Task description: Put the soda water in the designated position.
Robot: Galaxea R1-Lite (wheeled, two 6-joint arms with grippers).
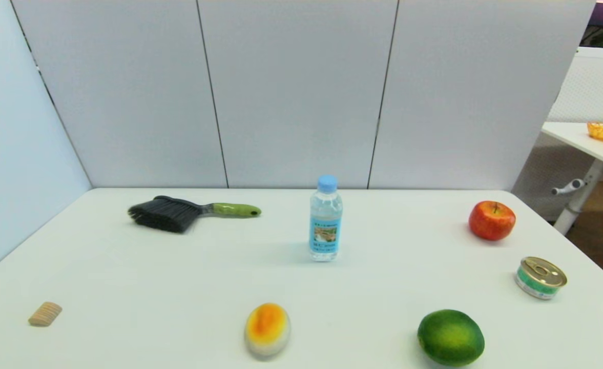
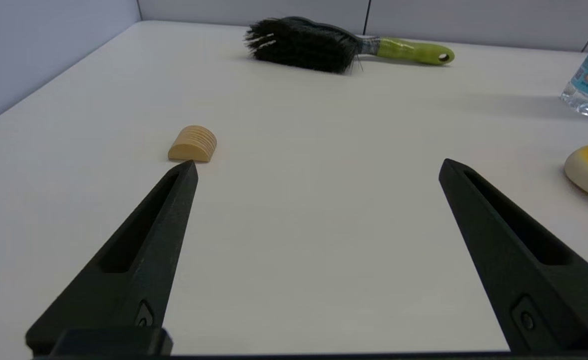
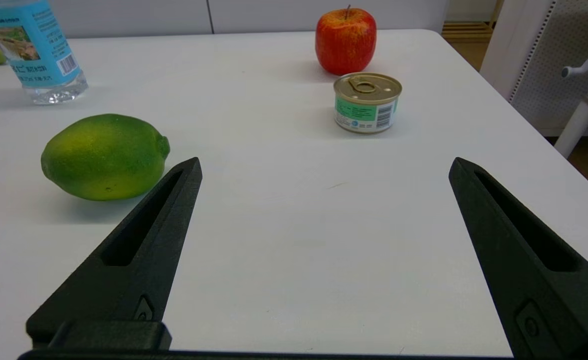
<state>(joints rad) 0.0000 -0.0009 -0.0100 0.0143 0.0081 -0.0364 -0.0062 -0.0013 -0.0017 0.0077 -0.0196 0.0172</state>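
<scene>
- The soda water stands upright near the middle of the table, toward the far side, with nothing touching it; no marked target spot shows anywhere.
- Nearest neighbours: the brush lies to its left at the far side, and the orange-and-white egg-shaped object sits at the near edge, slightly left of the bottle.
- Farther out: the lime near right, the tin can and the apple at the right side, and a small wooden piece near left.
- The left gripper and the right gripper both hover low above the table at the near edge, fingers spread wide and empty; neither shows in the head view.
- Judgement: either arm could reach. A good approach passes level between the egg-shaped object and the lime, closes on the labelled body below the cap, and lifts straight so the tall bottle does not tip.
</scene>
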